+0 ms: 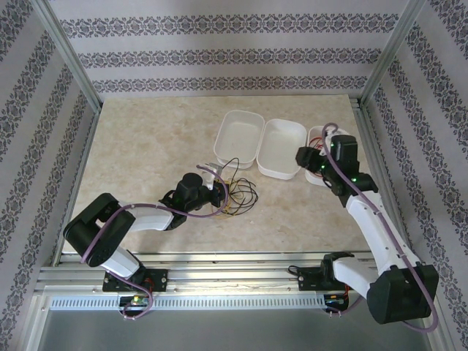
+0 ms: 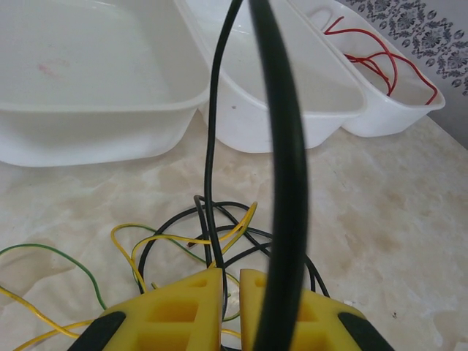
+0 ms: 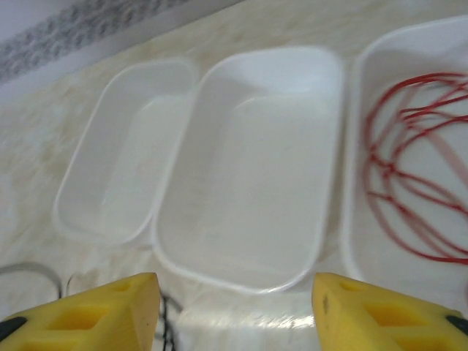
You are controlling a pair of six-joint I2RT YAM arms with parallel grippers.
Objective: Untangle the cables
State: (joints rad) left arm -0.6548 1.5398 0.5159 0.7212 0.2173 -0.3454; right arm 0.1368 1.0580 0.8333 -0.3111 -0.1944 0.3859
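Right claw [image 3: 234, 314] gapes wide above the near rim of the middle tray [image 3: 248, 161]. Left claw [image 2: 230, 281], nearly closed, pinches the black cable [image 2: 208, 161] over the desk [image 2: 409, 219] before the left-hand tray, amid yellow cable [image 2: 183, 238] loops; red cable [image 3: 386, 172] lies in the right-hand tray [image 3: 351, 183].

Lab test cell: aluminium frame [image 1: 69, 66], patterned wall panels [image 1: 219, 44], marbled tabletop [image 1: 146, 146]

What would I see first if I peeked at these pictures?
A messy tangle of black, yellow and green cables lies in the middle of the table, and the left gripper is shut on a black cable leading up from it. Behind it three white trays stand in a row, with a bright red cable coiled in the right-hand one. The right gripper hovers open near them.
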